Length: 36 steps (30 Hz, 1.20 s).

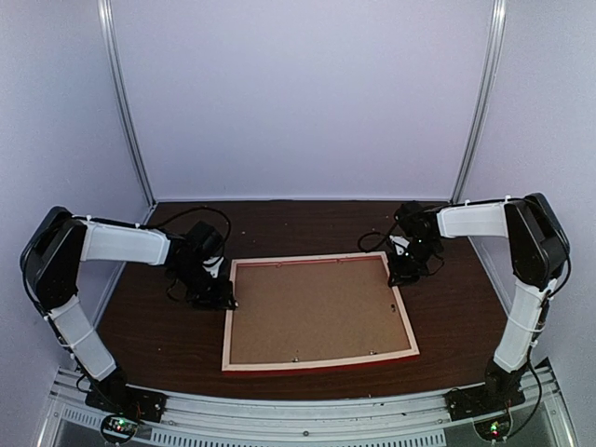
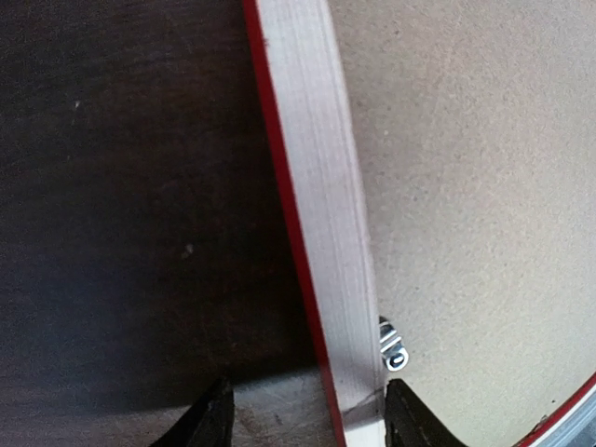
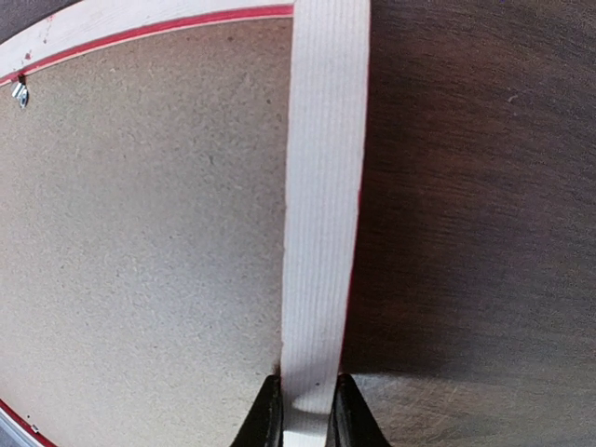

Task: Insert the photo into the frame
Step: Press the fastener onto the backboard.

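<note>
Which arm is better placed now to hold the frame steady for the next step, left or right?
Right, probably. The right arm has its jaws shut on the right rail of the frame, so it grips it firmly. The left arm has its jaws open astride the left rail, not gripping it.

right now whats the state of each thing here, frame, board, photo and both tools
frame: lying flat, back up
board: seated in the frame, covering its opening
photo: not in view
left tool: open, straddling the frame's left side, not clamped
right tool: shut on the frame's right side
</note>
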Each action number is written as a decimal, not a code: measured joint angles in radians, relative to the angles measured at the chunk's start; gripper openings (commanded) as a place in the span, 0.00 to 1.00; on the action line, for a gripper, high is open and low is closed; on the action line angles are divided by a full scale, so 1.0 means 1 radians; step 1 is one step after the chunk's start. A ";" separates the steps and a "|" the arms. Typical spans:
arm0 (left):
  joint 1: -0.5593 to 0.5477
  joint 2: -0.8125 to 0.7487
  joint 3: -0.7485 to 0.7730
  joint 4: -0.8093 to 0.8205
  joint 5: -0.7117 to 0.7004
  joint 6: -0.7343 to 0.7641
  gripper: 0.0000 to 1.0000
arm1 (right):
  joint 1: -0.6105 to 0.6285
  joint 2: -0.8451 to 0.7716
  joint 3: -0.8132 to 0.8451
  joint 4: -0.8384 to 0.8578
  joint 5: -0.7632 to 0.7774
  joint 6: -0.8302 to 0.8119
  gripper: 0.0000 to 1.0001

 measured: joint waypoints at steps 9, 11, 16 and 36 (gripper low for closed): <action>-0.039 0.017 0.049 -0.077 -0.078 0.038 0.50 | 0.000 0.005 0.000 0.024 -0.018 -0.004 0.09; -0.052 0.033 0.072 -0.098 -0.103 0.042 0.47 | 0.000 0.005 0.000 0.024 -0.018 -0.004 0.09; -0.071 0.057 0.108 -0.128 -0.139 0.042 0.43 | 0.000 0.005 -0.002 0.025 -0.018 -0.004 0.09; -0.082 0.072 0.117 -0.077 -0.262 0.021 0.53 | 0.000 0.005 -0.003 0.039 -0.023 0.007 0.09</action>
